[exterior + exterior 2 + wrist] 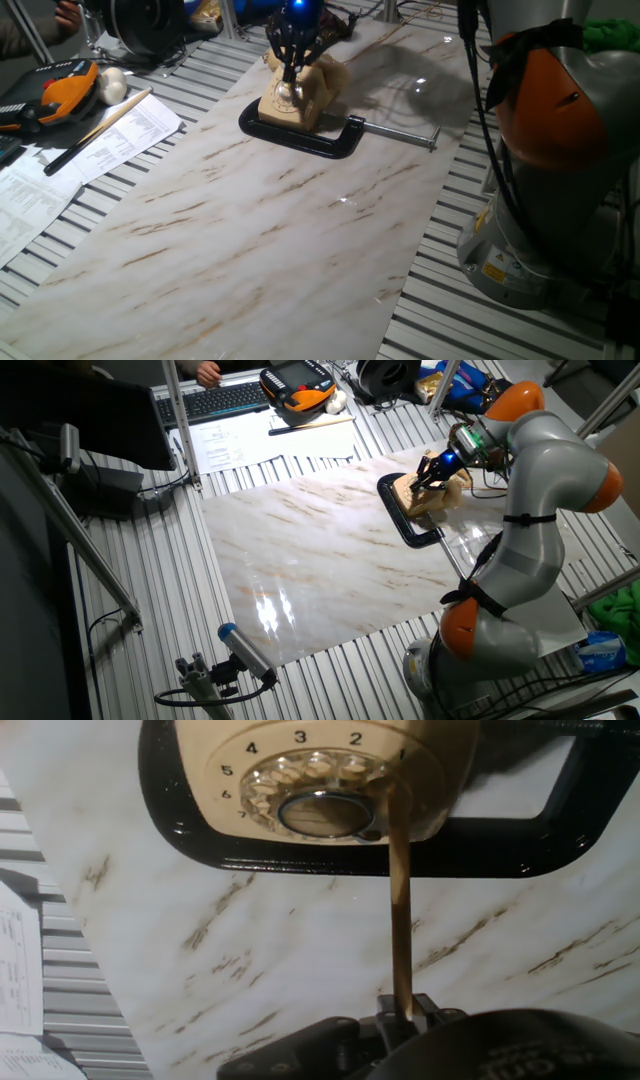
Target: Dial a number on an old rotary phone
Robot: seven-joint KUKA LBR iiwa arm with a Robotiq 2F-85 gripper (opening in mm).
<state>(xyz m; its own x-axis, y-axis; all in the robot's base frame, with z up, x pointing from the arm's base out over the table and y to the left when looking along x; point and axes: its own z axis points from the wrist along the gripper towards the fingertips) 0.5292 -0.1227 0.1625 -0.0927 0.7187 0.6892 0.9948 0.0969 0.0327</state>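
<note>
Nearest the hand camera is my own dark body, and from it a thin wooden stick (401,910) runs up to the phone. My jaws (405,1008) are clenched on the stick's lower end; the gap between them is only as wide as the stick, and they touch nothing else.

Taking the phone (296,92) as the landmark and reading left to right: well to its left lie papers (95,140) with a long wooden rod (98,130) across them, and an orange and black handheld unit (62,88) beyond. The phone itself sits at the far end of the marble-patterned table (250,240), inside the black clamp (300,135) that pins it down. To the phone's right the clamp's silver screw bar (400,132) sticks out over the table.

In the hand view the dial (322,795) shows the digits 5, 4, 3 and 2 along its upper edge. The stick's tip reaches the dial's right side, near the hole just past the 2, though I cannot tell whether it sits fully in a hole.

As I judge it, the approach is done and the tool is at the dial. Whether any digit has gone through I cannot tell; turning the dial to the stop, letting it return, and the digits after that all look left to do.
</note>
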